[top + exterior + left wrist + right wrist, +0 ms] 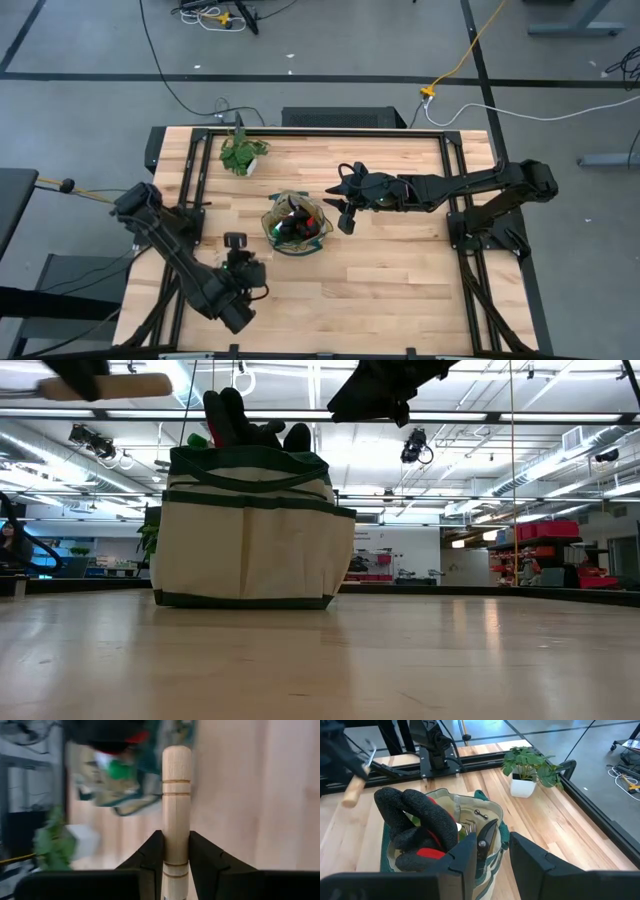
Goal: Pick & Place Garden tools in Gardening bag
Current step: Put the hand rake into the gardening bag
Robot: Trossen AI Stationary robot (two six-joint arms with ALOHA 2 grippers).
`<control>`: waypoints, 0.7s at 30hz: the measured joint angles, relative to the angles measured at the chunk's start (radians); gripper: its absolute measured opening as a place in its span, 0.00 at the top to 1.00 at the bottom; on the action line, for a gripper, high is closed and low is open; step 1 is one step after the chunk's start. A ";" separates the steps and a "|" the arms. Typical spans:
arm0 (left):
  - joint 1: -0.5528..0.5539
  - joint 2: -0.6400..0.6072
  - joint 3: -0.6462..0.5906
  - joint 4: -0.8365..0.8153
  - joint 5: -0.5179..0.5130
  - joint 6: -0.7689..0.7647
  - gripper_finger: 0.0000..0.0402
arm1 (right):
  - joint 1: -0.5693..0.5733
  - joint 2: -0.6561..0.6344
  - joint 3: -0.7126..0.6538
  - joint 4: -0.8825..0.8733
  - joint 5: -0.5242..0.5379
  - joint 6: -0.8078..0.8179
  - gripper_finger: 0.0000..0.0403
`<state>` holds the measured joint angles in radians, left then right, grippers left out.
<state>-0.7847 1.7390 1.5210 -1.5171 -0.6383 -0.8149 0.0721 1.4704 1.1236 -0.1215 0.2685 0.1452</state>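
The gardening bag [296, 222] stands upright mid-table on its base, beige with green trim [250, 530]. In it sit the dark and red gloves [415, 827], pruning shears [486, 839] and a green bottle [118, 770]. My left gripper [176, 836] is near the table's front left [243, 266], shut on a wooden-handled garden tool [176, 795]; its metal head is hidden in the left wrist view. My right gripper [492, 839] hangs open above the bag's right rim [345, 205], touching nothing. My left gripper pinches the tool's wooden handle [176, 851] between its two fingers, at the grooved part well back from the rounded free end [176, 755]. The handle runs on past the fingertips toward the bag. The tool is lifted clear of the table [110, 385].
A small potted plant [242, 153] stands at the table's far left, behind the bag. Black frame rails [320, 132] run along the table's edges. Bare wood lies between the bag and the front edge [350, 300].
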 joint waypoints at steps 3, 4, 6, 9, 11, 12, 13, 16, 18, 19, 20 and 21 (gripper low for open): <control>0.029 -0.009 0.022 -0.057 -0.033 0.002 0.82 | 0.000 0.000 0.000 0.000 0.000 0.000 0.71; 0.043 -0.017 0.023 -0.054 -0.039 0.015 0.82 | 0.000 0.000 0.000 0.000 0.000 0.000 0.71; 0.069 -0.034 0.023 -0.056 -0.047 0.032 0.82 | 0.000 0.000 0.000 0.000 0.000 0.000 0.71; 0.111 -0.061 0.024 -0.055 -0.050 0.062 0.82 | 0.000 0.000 0.000 0.000 0.000 0.000 0.71; 0.137 -0.084 0.023 -0.055 -0.050 0.084 0.82 | 0.000 0.000 0.000 0.000 0.000 -0.001 0.71; 0.153 -0.096 0.023 -0.055 -0.051 0.092 0.82 | 0.000 0.000 0.000 0.000 0.000 -0.001 0.71; 0.169 -0.106 0.023 -0.055 -0.053 0.102 0.82 | 0.000 0.000 0.000 0.000 0.000 -0.001 0.71; 0.222 -0.131 0.023 -0.054 -0.049 0.140 0.82 | 0.000 0.000 0.000 0.000 0.000 -0.002 0.71; 0.262 -0.143 0.023 -0.055 -0.048 0.156 0.82 | 0.000 0.000 0.000 0.001 0.000 -0.002 0.71; 0.284 -0.144 0.023 -0.056 -0.042 0.170 0.82 | 0.000 0.000 0.000 0.001 0.000 -0.002 0.71; 0.304 -0.145 0.023 -0.055 -0.030 0.178 0.82 | 0.000 0.000 0.000 0.002 0.000 -0.002 0.71; 0.328 -0.145 0.023 -0.054 -0.021 0.195 0.82 | 0.000 0.000 0.000 0.003 0.000 -0.002 0.71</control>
<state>-0.4572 1.5944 1.5444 -1.5715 -0.6591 -0.6202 0.0719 1.4704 1.1236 -0.1188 0.2686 0.1429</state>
